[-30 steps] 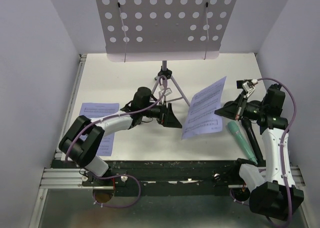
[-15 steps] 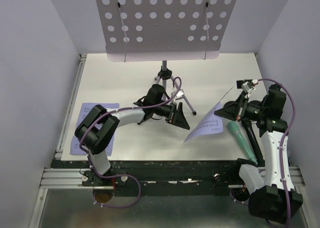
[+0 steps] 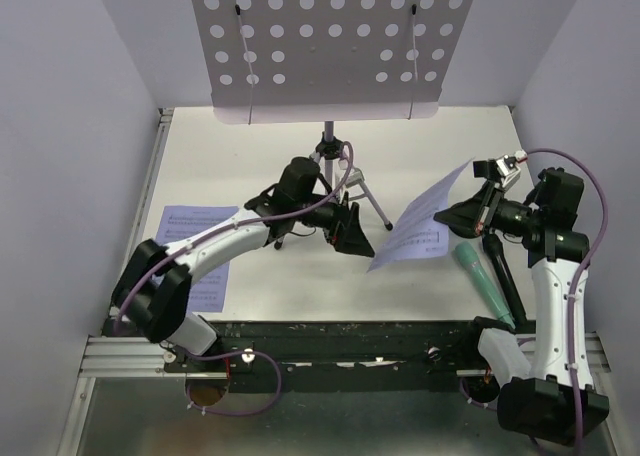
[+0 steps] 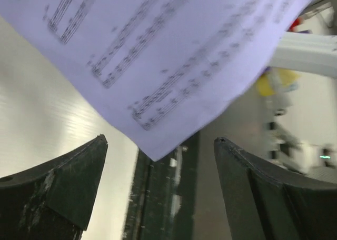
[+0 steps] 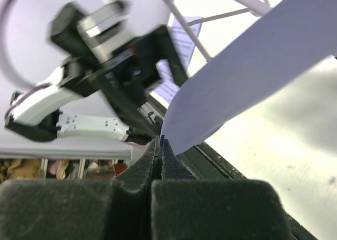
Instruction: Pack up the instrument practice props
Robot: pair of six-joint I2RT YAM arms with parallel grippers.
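Ideally, the page (image 3: 420, 231) pinched tight by the right gripper (image 5: 159, 144) is presented edge-on to the gaping, empty left gripper (image 4: 160, 140).

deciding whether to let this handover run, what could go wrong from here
1. The right gripper pinches the sheet-music page only at its edge, and the page hangs curled in the air; a tug could slip or tear it.
2. The left gripper is open with just the page's corner near its fingers, so closing may miss or crease the page.
3. The left gripper works close to the music rack's leg; a sideways swing might knock it.
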